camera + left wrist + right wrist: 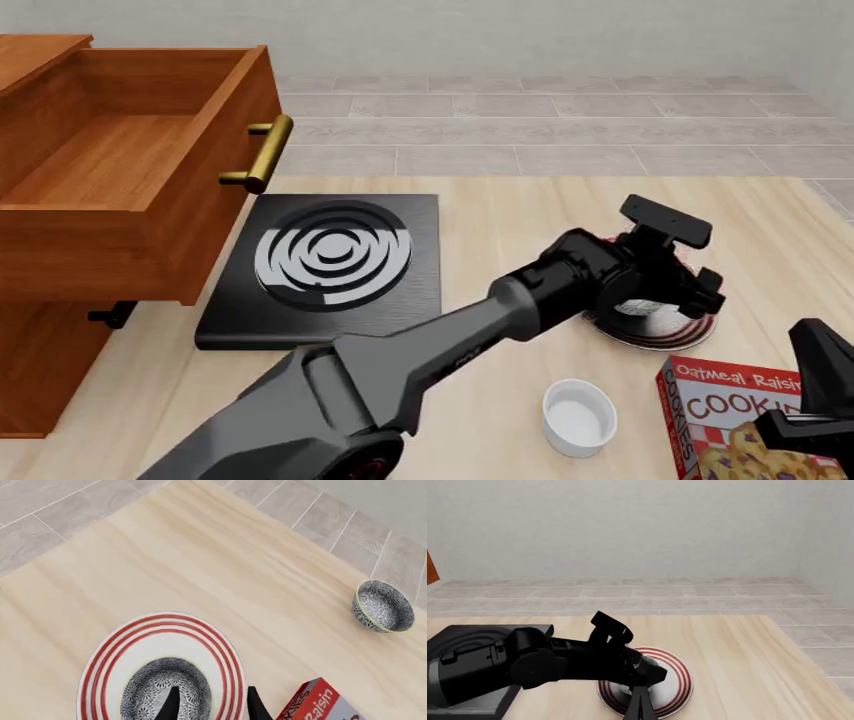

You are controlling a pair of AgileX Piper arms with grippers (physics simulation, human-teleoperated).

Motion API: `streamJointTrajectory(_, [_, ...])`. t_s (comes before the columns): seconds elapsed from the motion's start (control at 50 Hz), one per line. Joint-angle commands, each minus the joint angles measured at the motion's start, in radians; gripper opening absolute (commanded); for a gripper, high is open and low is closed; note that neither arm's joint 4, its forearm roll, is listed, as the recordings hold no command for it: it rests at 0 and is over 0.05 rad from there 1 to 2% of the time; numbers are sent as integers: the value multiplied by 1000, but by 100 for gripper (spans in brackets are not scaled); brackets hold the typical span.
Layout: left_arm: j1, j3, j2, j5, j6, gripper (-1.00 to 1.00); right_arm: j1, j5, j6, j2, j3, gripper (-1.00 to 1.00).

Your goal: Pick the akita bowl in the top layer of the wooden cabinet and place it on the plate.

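Note:
The akita bowl [165, 690], black-and-white patterned, sits upright on the red-ringed white plate [220, 650]. My left gripper [213, 707] is low over the plate and open: one finger is inside the bowl, the other outside its rim, with a wide gap between them. In the front view the left wrist [641, 270] covers most of the plate [674, 335] and hides part of the bowl. The wooden cabinet [54, 350] stands at the left with its top layer [120, 160] pulled out and empty. My right gripper [640, 705] hangs shut near the table's front right, short of the plate.
A black stove slab [327, 265] lies beside the cabinet. A small white cup [578, 415] and a cookie box [747, 420] stand near the front edge, close to the plate. A second patterned bowl [382, 606] rests by the table's edge.

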Motion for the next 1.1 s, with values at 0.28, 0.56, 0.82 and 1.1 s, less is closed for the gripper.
streamJointTrajectory(0.28, [-3, -21, -58, 32, 23, 100, 0, 30, -11, -31, 0, -100])
streamJointTrajectory(0.56, [-23, -177, -31, 123, 34, 100, 1, 52, -16, -55, 0, -100])
streamJointTrajectory(0.82, [-28, 155, -229, -38, 52, 100, 1, 15, -17, -18, 0, -100])
streamJointTrajectory(1.1, [-42, 443, -424, -162, 62, 100, 1, 39, -18, -44, 0, -100])
